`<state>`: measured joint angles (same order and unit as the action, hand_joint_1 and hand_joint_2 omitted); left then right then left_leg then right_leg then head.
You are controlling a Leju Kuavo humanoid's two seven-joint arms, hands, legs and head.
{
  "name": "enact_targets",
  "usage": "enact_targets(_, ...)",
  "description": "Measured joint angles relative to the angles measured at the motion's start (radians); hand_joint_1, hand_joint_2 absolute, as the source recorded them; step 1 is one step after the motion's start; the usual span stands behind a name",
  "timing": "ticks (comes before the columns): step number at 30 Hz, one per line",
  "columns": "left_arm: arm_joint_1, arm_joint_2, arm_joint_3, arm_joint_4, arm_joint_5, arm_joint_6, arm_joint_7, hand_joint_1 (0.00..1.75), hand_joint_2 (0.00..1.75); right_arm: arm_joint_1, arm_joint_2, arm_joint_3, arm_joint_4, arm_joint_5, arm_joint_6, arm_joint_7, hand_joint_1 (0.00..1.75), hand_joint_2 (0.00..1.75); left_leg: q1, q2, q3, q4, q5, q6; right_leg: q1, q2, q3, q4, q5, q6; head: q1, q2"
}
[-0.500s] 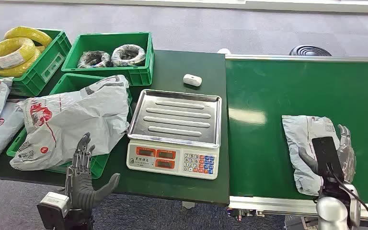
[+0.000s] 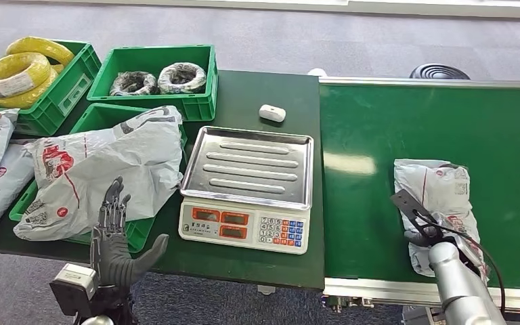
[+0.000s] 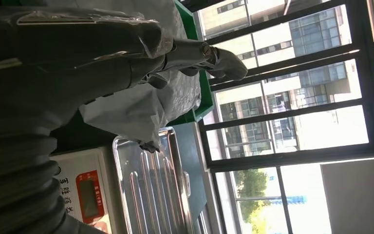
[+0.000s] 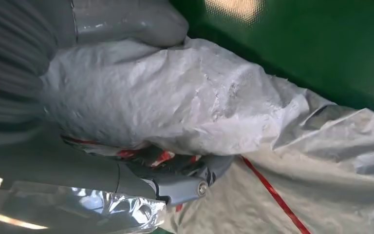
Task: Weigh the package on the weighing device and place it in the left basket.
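Under the right hand (image 2: 425,237), the package (image 2: 439,196) lies on the belt, its loose film bunched in the fingers. That slack film may slip before reaching the scale (image 2: 247,176).

Parcel-sorting or logistics workstation, warehouse-like. Green conveyor belt (image 2: 433,135) with metal edge fills right of frame. Dark green table (image 2: 271,88) at centre holds electronic scale (image 2: 247,186) with steel tray and price keypad. Green plastic crates (image 2: 159,71) upper left, stocked with yellow cable coils (image 2: 17,71) and bagged coils. Grey courier mailer bags (image 2: 101,169) piled at left. Grey carpet floor (image 2: 277,34) along top; left wrist view shows big industrial windows (image 3: 292,97).
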<state>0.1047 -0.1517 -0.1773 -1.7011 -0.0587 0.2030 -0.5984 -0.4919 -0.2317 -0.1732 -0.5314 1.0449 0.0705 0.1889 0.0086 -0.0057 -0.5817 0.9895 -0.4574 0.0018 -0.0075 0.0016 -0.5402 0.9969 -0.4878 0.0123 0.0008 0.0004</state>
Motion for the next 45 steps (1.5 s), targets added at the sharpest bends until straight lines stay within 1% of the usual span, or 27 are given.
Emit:
enact_targets(2, 0.0, 0.001, -0.003, 0.003, 0.0, 0.011, -0.007, 0.0, 1.75, -0.024, 0.0, 0.032, 0.035, 0.03, 0.003, 0.041, 1.75, 1.75, 0.0, 0.0, 0.001, 0.0, 0.0, 0.0, 0.0, -0.001, 0.001, -0.001, 0.0, 0.0, 0.0, 0.0)
enact_targets(5, 0.002, 0.003, -0.009, 0.01, 0.0, 0.022, -0.015, 0.0, 1.75, -0.044, -0.002, 0.066, 0.067, 0.047, -0.008, 0.061, 1.75, 1.75, 0.0, -0.001, 0.002, 0.0, 0.0, 0.0, 0.0, -0.001, 0.003, -0.001, 0.0, 0.0, 0.0, 0.0)
enact_targets(7, 0.008, 0.005, -0.012, 0.013, 0.002, 0.031, -0.019, 0.0, 1.75, -0.048, -0.002, 0.075, 0.074, 0.044, -0.053, 0.057, 1.75, 1.75, 0.0, -0.001, 0.002, 0.0, 0.0, 0.0, 0.0, -0.001, 0.005, -0.001, 0.0, 0.0, 0.0, 0.0)
enact_targets(8, 0.014, 0.006, -0.012, 0.012, 0.003, 0.038, -0.021, 0.0, 1.75, -0.047, 0.0, 0.077, 0.074, 0.036, -0.094, 0.048, 1.75, 1.75, 0.0, -0.001, 0.002, 0.0, 0.0, 0.0, 0.0, -0.001, 0.005, -0.001, 0.0, 0.0, 0.0, 0.0)
enact_targets(12, 0.048, 0.015, -0.012, -0.007, 0.017, 0.058, -0.029, 0.0, 1.75, -0.023, 0.019, 0.065, 0.03, -0.023, -0.261, -0.03, 1.75, 1.75, -0.001, -0.001, 0.0, 0.0, 0.0, 0.0, 0.0, -0.001, 0.002, -0.001, 0.001, 0.0, 0.0, 0.0)
enact_targets(16, 0.06, 0.025, -0.012, -0.019, 0.031, 0.066, -0.042, 0.0, 1.75, 0.004, 0.04, 0.054, -0.082, -0.059, -0.36, -0.116, 1.75, 1.75, -0.001, -0.001, -0.002, 0.0, 0.0, 0.0, 0.0, -0.001, 0.001, 0.0, 0.001, 0.0, 0.0, 0.0)
enact_targets(20, 0.057, 0.032, -0.019, -0.018, 0.043, 0.077, -0.061, 0.0, 1.75, 0.019, 0.071, 0.054, -0.233, -0.1, -0.486, -0.229, 1.75, 1.75, -0.001, 0.0, -0.002, 0.0, 0.0, 0.0, 0.0, -0.001, 0.001, 0.0, 0.001, 0.0, 0.0, 0.0)
enact_targets(22, 0.05, 0.035, -0.023, -0.014, 0.054, 0.082, -0.075, 0.0, 1.75, 0.022, 0.09, 0.064, -0.314, -0.122, -0.511, -0.283, 1.75, 1.75, -0.001, 0.0, -0.002, 0.0, 0.0, 0.0, 0.0, -0.001, 0.0, 0.0, 0.001, 0.0, 0.0, 0.0)
enact_targets(24, 0.037, 0.038, -0.025, -0.006, 0.069, 0.082, -0.089, 0.0, 1.75, 0.022, 0.113, 0.092, -0.398, -0.144, -0.507, -0.352, 1.75, 1.75, -0.001, 0.0, -0.002, 0.0, 0.0, 0.0, 0.0, 0.0, 0.0, 0.0, 0.001, 0.0, 0.0, 0.0)
enact_targets(26, 0.02, 0.04, -0.026, 0.004, 0.078, 0.08, -0.096, 0.0, 1.75, 0.018, 0.136, 0.132, -0.464, -0.152, -0.475, -0.396, 1.75, 1.75, 0.0, 0.0, -0.002, 0.0, 0.0, 0.0, 0.0, 0.0, 0.0, 0.0, 0.001, 0.0, 0.0, 0.0)
enact_targets(29, -0.007, 0.041, -0.027, 0.018, 0.086, 0.06, -0.097, 0.0, 1.75, 0.003, 0.161, 0.198, -0.526, -0.169, -0.383, -0.468, 1.75, 1.75, 0.0, 0.0, -0.002, 0.0, 0.001, 0.0, 0.0, 0.0, 0.001, 0.0, 0.001, 0.0, 0.0, 0.0)
enact_targets(31, -0.031, 0.041, -0.029, 0.03, 0.089, 0.041, -0.095, 0.0, 1.75, -0.021, 0.176, 0.261, -0.547, -0.168, -0.313, -0.517, 1.75, 1.75, 0.0, 0.0, -0.002, 0.0, 0.001, 0.0, 0.0, 0.0, 0.001, 0.0, 0.001, 0.0, 0.0, 0.0)
enact_targets(33, -0.055, 0.041, -0.033, 0.04, 0.087, 0.03, -0.09, 0.0, 1.75, -0.053, 0.194, 0.329, -0.55, -0.147, -0.256, -0.533, 1.75, 1.75, 0.0, 0.001, -0.002, 0.0, 0.001, 0.0, 0.0, 0.001, 0.0, 0.0, 0.001, 0.0, 0.0, 0.0)
enact_targets(37, -0.088, 0.041, -0.041, 0.057, 0.08, 0.02, -0.081, 0.0, 1.75, -0.122, 0.236, 0.449, -0.507, -0.119, -0.173, -0.529, 1.75, 1.75, 0.0, 0.001, -0.002, 0.0, 0.001, 0.0, 0.0, 0.0, 0.0, 0.0, 0.001, 0.0, 0.0, 0.0)
enact_targets(38, -0.095, 0.04, -0.042, 0.06, 0.079, 0.018, -0.077, 0.0, 1.75, -0.136, 0.247, 0.474, -0.49, -0.116, -0.159, -0.527, 1.66, 1.75, 0.0, 0.001, -0.002, 0.0, 0.001, 0.0, 0.0, 0.0, 0.0, 0.001, 0.001, 0.0, 0.0, 0.0)
enact_targets(41, -0.108, 0.037, -0.042, 0.064, 0.075, 0.013, -0.064, 0.0, 1.75, -0.171, 0.276, 0.532, -0.431, -0.108, -0.132, -0.52, 0.35, 1.75, 0.0, 0.0, -0.002, 0.0, 0.001, 0.0, 0.0, 0.0, 0.0, 0.0, 0.001, 0.0, 0.0, 0.0)
enact_targets(42, -0.111, 0.036, -0.042, 0.064, 0.073, 0.012, -0.058, 0.0, 1.75, -0.18, 0.285, 0.547, -0.41, -0.106, -0.125, -0.514, 0.0, 1.75, 0.0, 0.0, -0.002, 0.0, 0.001, 0.0, 0.0, 0.0, 0.0, 0.0, 0.001, 0.0, 0.0, 0.0)
enact_targets(45, -0.117, 0.032, -0.04, 0.064, 0.064, 0.016, -0.044, 0.0, 1.75, -0.202, 0.307, 0.576, -0.349, -0.1, -0.123, -0.484, 0.0, 1.75, 0.0, 0.0, -0.003, 0.0, 0.001, 0.0, 0.0, 0.0, 0.0, 0.0, 0.001, 0.0, 0.0, 0.0)
